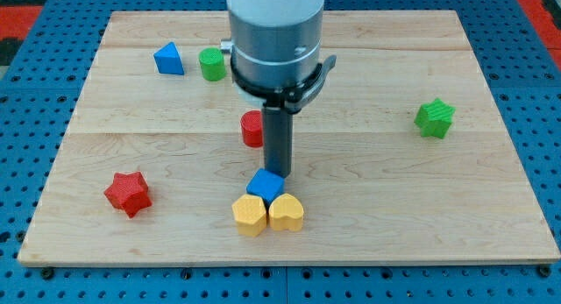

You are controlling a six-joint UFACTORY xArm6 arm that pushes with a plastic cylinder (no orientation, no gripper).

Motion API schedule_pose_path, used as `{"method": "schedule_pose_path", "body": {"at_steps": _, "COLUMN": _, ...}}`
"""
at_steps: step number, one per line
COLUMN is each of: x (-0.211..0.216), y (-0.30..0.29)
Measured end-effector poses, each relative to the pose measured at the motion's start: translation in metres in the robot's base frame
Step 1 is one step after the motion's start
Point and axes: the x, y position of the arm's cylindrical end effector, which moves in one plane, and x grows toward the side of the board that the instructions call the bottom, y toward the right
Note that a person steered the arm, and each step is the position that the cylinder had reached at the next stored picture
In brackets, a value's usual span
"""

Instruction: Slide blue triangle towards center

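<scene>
The arm point(275, 32) is cut off by the view's top edge, and its rod point(278, 142) covers the right side of the red block point(252, 129), but that block's shape can still be made out. Below that red block, the tip point(279, 174) ends right at the blue cube point(265, 185); contact is unclear. The desk point(491, 234) hides most of the blue pegboard point(26, 94) beneath.

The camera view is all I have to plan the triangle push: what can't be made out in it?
- My tip: contact with the blue cube unclear.
- Red block: right side behind the rod.
</scene>
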Motion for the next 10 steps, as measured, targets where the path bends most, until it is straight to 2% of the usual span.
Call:
{"method": "schedule_pose_path", "body": {"at_steps": 1, "x": -0.019, "y": 0.013}}
{"method": "schedule_pose_path", "body": {"at_steps": 2, "x": -0.104, "y": 0.043}}
{"method": "schedule_pose_path", "body": {"at_steps": 3, "x": -0.213, "y": 0.035}}
{"method": "schedule_pose_path", "body": {"at_steps": 4, "x": -0.305, "y": -0.055}}
{"method": "schedule_pose_path", "body": {"at_steps": 5, "x": -0.271, "y": -0.165}}
{"method": "schedule_pose_path", "body": {"at_steps": 7, "x": -0.137, "y": -0.151}}
{"method": "schedule_pose_path", "body": {"at_steps": 8, "x": -0.092, "y": -0.14}}
{"method": "schedule_pose_path", "body": {"at_steps": 9, "x": -0.154, "y": -0.17}}
{"method": "schedule_pose_path", "body": {"at_steps": 10, "x": -0.16, "y": -0.149}}
